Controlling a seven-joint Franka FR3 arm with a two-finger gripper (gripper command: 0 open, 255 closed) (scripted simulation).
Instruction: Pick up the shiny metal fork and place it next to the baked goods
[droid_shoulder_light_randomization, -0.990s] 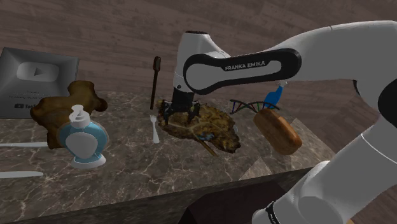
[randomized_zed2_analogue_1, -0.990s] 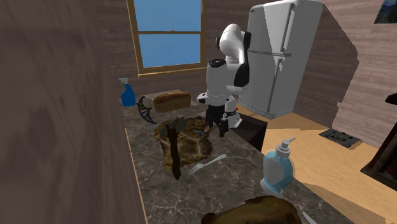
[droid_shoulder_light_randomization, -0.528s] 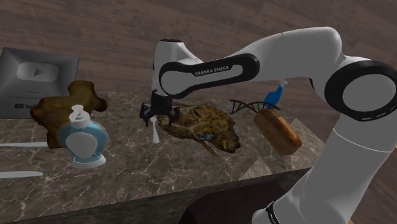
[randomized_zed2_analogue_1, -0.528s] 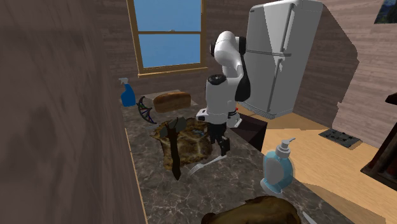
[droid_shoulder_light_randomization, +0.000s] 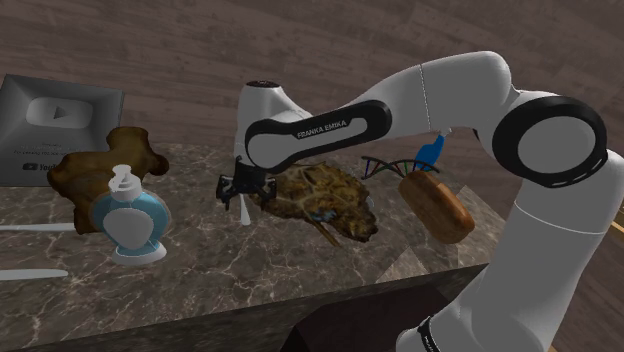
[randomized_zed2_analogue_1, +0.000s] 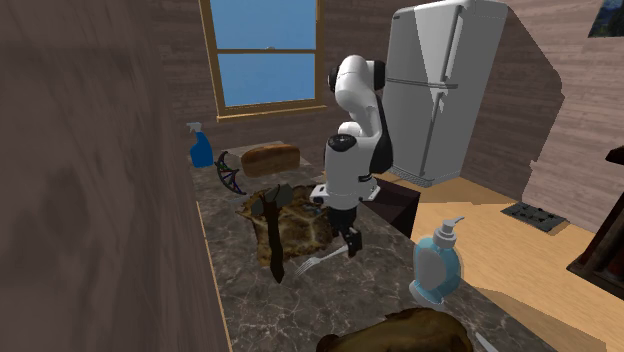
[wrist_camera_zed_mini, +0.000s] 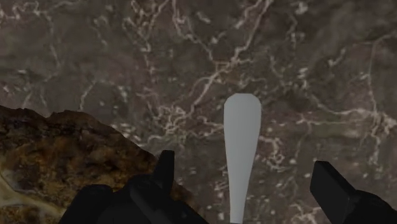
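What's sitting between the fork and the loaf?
A craggy brown lump lies on the counter between the fork and the loaf. This is plain in the shoulder view.

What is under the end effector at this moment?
The fork's pale handle on the marble counter, between open fingers. In the shoulder view the end effector covers its tines.

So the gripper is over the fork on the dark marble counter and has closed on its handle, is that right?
Not quite: the gripper is over the fork on the dark marble counter, but it is open. The wrist view shows its fingers apart, the handle between them untouched.
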